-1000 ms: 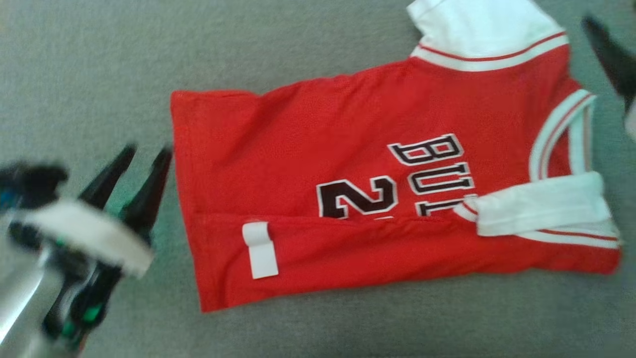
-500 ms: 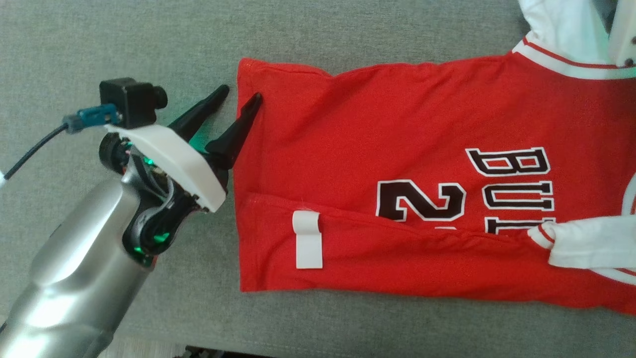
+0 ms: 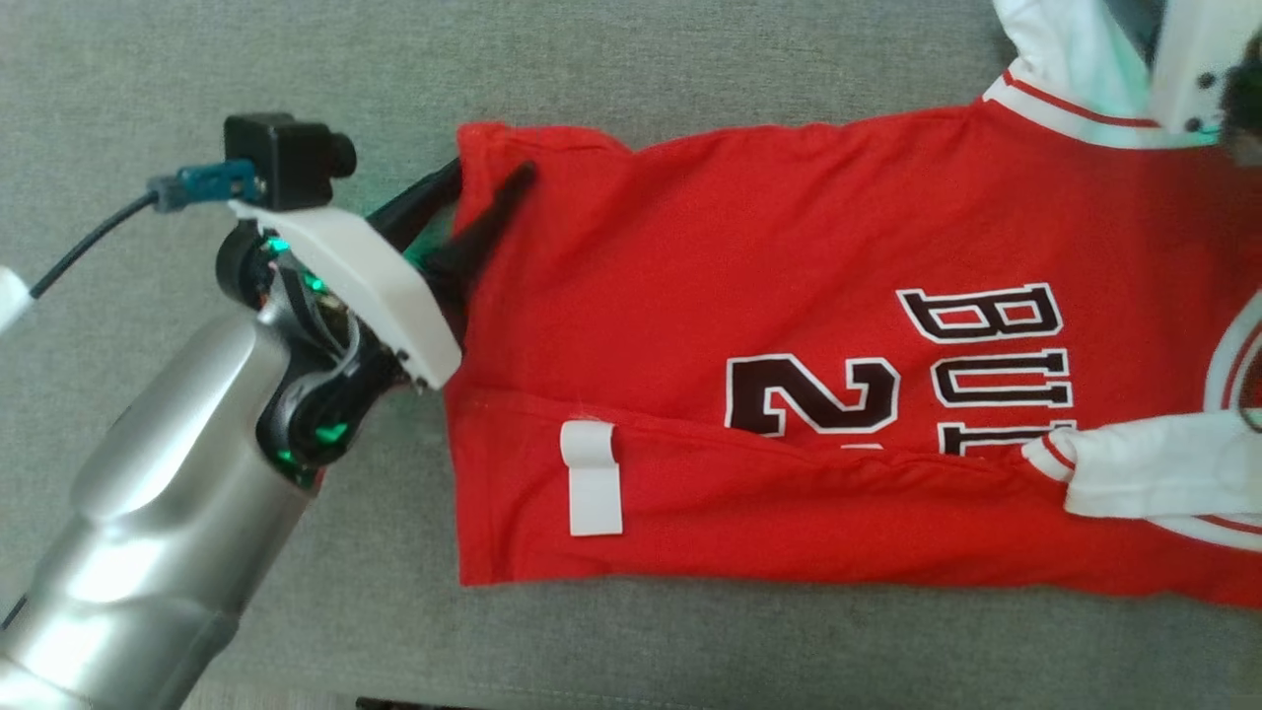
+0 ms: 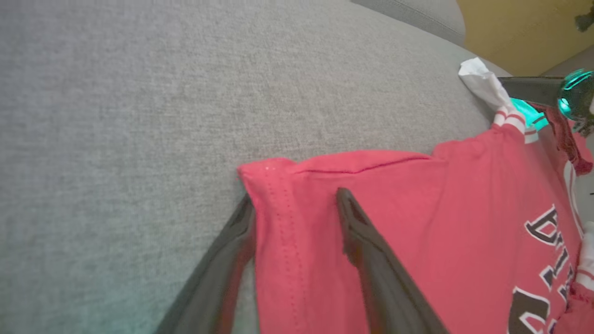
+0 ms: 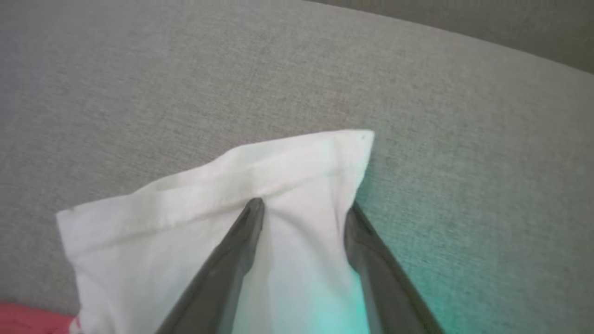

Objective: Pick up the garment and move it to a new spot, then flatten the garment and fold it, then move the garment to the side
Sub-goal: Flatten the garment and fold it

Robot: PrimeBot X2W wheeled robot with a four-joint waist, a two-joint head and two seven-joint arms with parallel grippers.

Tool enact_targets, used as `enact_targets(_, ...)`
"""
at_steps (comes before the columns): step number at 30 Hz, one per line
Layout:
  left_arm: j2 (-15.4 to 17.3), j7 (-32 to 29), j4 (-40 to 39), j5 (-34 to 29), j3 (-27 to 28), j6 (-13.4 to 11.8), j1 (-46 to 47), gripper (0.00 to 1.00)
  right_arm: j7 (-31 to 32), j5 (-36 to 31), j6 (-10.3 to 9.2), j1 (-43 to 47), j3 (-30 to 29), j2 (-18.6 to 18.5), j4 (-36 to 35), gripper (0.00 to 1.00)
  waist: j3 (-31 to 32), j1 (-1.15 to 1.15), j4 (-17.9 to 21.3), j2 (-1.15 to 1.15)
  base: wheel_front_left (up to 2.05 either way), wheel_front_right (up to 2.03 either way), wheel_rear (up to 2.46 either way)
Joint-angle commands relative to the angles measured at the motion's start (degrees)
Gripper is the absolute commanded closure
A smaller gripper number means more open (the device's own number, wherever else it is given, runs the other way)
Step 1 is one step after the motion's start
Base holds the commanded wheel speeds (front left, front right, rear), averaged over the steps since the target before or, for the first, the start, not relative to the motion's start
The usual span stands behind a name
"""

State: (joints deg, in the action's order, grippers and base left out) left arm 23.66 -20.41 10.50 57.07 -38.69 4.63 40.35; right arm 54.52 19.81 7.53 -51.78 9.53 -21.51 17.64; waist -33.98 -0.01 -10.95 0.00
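- head view: the red jersey [image 3: 789,247] lies flat on the grey cushion [image 3: 197,79]. its near long edge is folded over, its far edge is not.
- head view: the left gripper [image 3: 490,174] sits at the far hem corner. fingers are spread, one on top of the cloth and one tucked at the edge, nothing clamped yet.
- head view, writing: black letters outlined in white read "bul", cut off by the fold, plus a "2". any second digit is hidden. the white tag [image 3: 592,478] on the folded strip looks blank.
- left wrist view: the left gripper [image 4: 293,197] straddles the hem corner, with the stitched hem between its released fingers.
- right wrist view: the right gripper [image 5: 304,204] is over the white sleeve [image 5: 185,208]. fingers are apart, one on the cloth and one at its edge, not pinching yet.
- judgement: this looks like grabbing both far corners for the second long fold.
- to do it well: close both grippers together, catch every layer, lift low, keep the edge taut between the arms, and lay it parallel to the near fold.
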Motion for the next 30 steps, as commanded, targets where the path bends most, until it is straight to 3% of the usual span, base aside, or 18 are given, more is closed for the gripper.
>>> enact_targets(1, 0.6, 1.1, 1.8, -1.6, 1.1, -0.6, 1.0, 1.00, -3.0, 2.8, -0.04, 1.0, 2.4, 2.3, -0.7, 1.00, 0.1, 0.01, 0.4, 0.00, 0.00, 0.00, 0.00)
enact_targets(4, 0.2, 5.1, 2.5, -1.7, 3.7, -1.1, 2.0, 1.00, -8.5, 4.4, -0.04, -1.2, 0.8, 2.6, -1.1, 1.00, 0.4, 0.01, 0.9, 0.00, 0.00, 0.00, 0.00)
enact_targets(12, 2.6, 10.5, -2.1, 0.0, 8.4, -1.3, -0.7, 1.00, -12.9, 8.9, -0.04, -1.2, -2.5, 1.6, -4.8, 1.00, 2.5, 0.01, 2.9, 0.00, 0.00, 0.00, 0.00)
enact_targets(16, 4.4, 12.7, -8.0, 1.2, 9.7, -2.3, -7.0, 1.00, -13.1, 11.9, -0.04, 6.7, -3.7, -0.3, -11.5, 1.00, 4.9, 0.01, 4.2, 0.00, 0.00, 0.00, 0.00)
enact_targets(22, 7.6, 16.0, -17.2, 2.8, 11.4, -5.8, -20.5, 1.00, -12.2, 13.9, -0.04, 24.8, -6.3, -0.4, -23.6, 1.00, 8.6, 0.01, 7.8, 0.00, 0.00, 0.00, 0.00)
enact_targets(28, 9.2, 18.1, -23.1, 4.1, 12.0, -9.9, -32.2, 1.00, -11.4, 12.7, -0.04, 35.6, -6.9, 1.5, -27.3, 1.00, 10.4, 0.01, 11.1, 0.00, 0.00, 0.00, 0.00)
enact_targets(29, 9.4, 18.6, -22.9, 3.6, 12.2, -10.9, -33.1, 0.84, -11.5, 12.1, -0.04, 36.2, -6.4, 1.8, -27.3, 0.36, 10.5, 0.01, 11.3, 0.00, 0.00, 0.00, 0.00)
enact_targets(30, 9.5, 18.8, -22.5, 3.1, 12.2, -11.8, -33.7, 0.56, -11.6, 11.5, -0.04, 36.6, -5.9, 2.0, -27.1, 0.00, 10.6, 0.01, 11.6, 0.00, 0.00, 0.00, 0.00)
